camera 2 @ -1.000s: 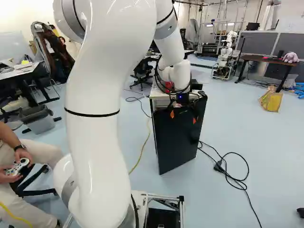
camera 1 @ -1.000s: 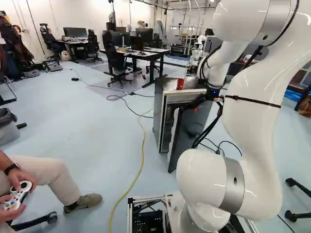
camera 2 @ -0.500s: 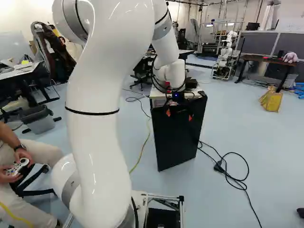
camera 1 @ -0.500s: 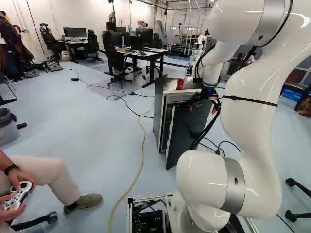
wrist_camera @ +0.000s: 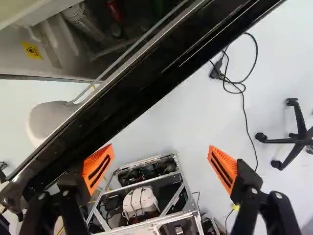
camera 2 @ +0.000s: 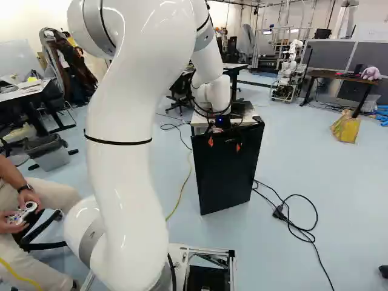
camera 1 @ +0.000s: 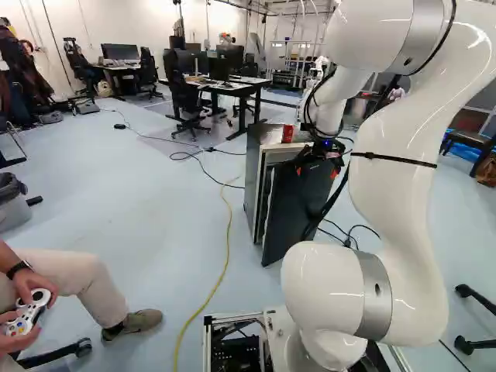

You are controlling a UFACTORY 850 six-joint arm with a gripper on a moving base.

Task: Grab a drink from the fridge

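In the right base view my gripper (camera 2: 224,144) is at the upper outer face of the black fridge door (camera 2: 227,176). The silver fridge (camera 1: 253,178) shows in the left base view with its door partly open; a red can (camera 1: 287,133) stands on top. Open and with nothing gripped, my gripper (wrist_camera: 160,169) in the wrist view has one finger close beside the door (wrist_camera: 146,85); whether they touch I cannot tell. Beyond the door, the dim interior holds a red can (wrist_camera: 115,10) and a pale can (wrist_camera: 78,14), both partly cut off.
Black cables (camera 2: 291,224) lie on the floor right of the fridge, and a yellow cable (camera 1: 221,271) runs along its left. Desks and chairs (camera 1: 186,97) stand farther back. Another robot (camera 2: 288,73) is at the back. A chair base (wrist_camera: 296,137) shows past the gripper.
My gripper has shifted left in both base views. The fridge door has swung inward, so its gap to the fridge is narrower. The base and fridge have stayed in place.
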